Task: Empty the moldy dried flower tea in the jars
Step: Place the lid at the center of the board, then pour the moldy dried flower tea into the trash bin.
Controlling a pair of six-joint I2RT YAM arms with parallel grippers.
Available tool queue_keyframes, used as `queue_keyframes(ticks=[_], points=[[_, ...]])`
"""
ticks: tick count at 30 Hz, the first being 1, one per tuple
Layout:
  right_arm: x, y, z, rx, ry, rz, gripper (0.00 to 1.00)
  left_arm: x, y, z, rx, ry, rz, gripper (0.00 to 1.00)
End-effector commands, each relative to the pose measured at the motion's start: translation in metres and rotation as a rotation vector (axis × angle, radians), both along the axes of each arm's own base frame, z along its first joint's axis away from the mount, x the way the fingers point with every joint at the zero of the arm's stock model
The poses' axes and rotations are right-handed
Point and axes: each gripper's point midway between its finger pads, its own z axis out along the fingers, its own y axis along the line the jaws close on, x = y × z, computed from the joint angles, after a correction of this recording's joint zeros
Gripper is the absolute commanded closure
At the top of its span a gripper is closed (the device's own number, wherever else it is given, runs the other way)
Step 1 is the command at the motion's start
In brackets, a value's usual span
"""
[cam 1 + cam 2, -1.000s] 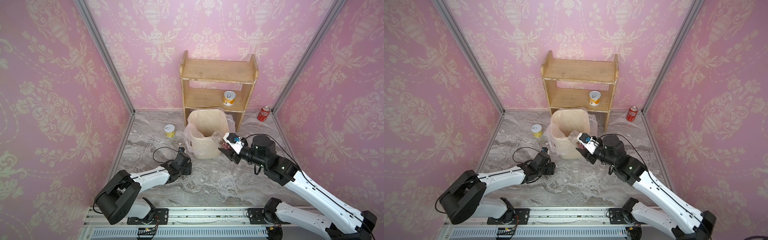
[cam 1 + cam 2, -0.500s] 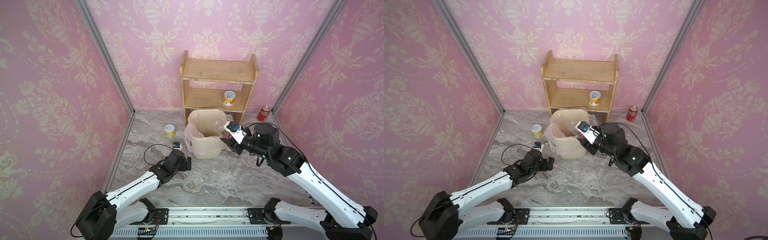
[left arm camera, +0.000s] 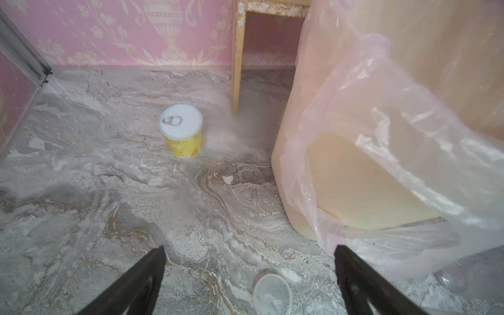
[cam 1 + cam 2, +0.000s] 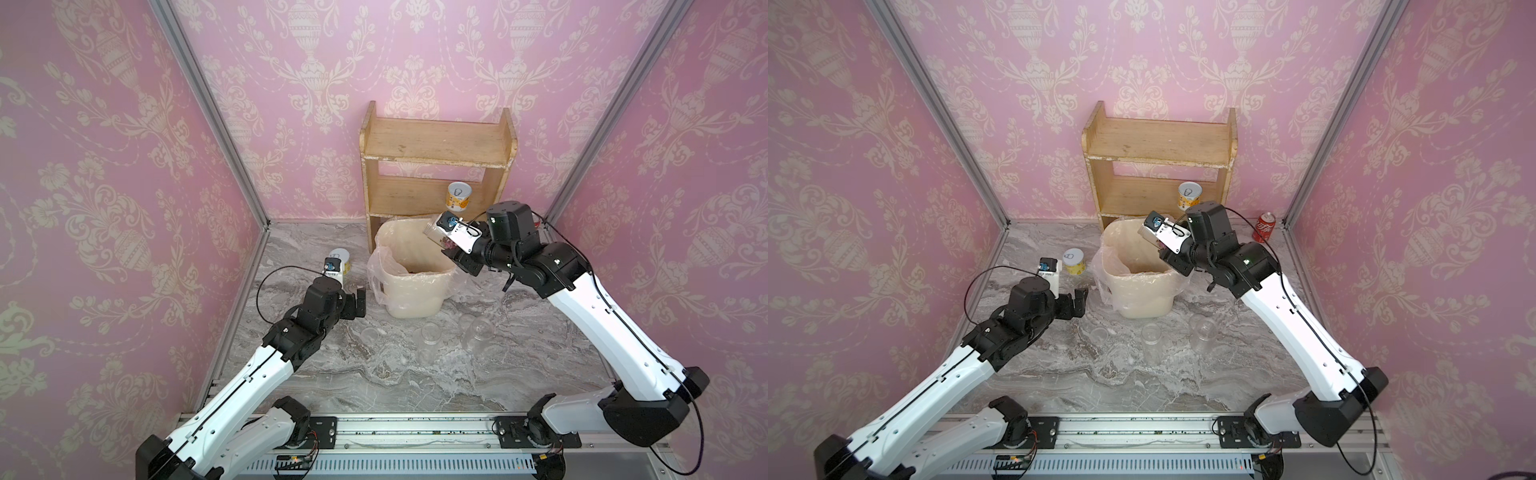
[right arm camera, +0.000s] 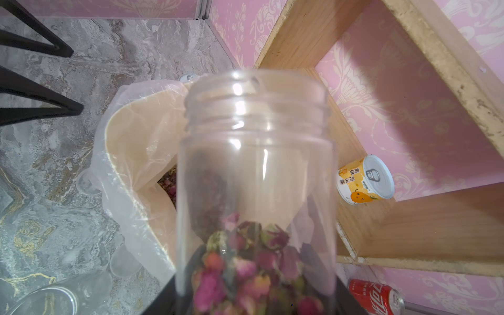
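Over bin, right arm outstretched

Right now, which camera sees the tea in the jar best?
The right wrist view: the tea shows close up through the jar, single buds clear. Both top views show it only as a tiny pink speck. The left wrist view shows none.

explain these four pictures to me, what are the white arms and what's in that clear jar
Two robot arms work at a table. Two pictures come from two cameras overhead; the others from cameras on each wrist. The right gripper holds an open jar of dried flower tea, tilted over the lined bin. The left gripper is open and empty, near a loose lid. Two empty jars, a yellow tin and a cola can stand on the table; a wooden shelf holds another tin.
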Motion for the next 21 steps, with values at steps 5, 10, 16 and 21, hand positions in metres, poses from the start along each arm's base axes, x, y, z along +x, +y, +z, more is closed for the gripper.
queue_keyframes(ticks=[5,10,16,21], points=[[0.019,-0.014,-0.013,-0.227,0.03,-0.004,0.92,0.009,-0.015,0.035,-0.05,-0.039,-0.174,0.01],[0.032,-0.021,-0.024,-0.337,0.05,-0.027,0.92,0.019,-0.01,0.043,-0.056,-0.066,-0.203,0.01],[0.044,-0.028,-0.03,-0.44,0.052,-0.053,0.93,0.028,0.003,0.031,0.02,-0.102,-0.179,0.01],[0.048,-0.029,-0.025,-0.506,0.011,-0.052,0.94,0.028,0.009,0.023,0.064,-0.121,-0.167,0.01]])
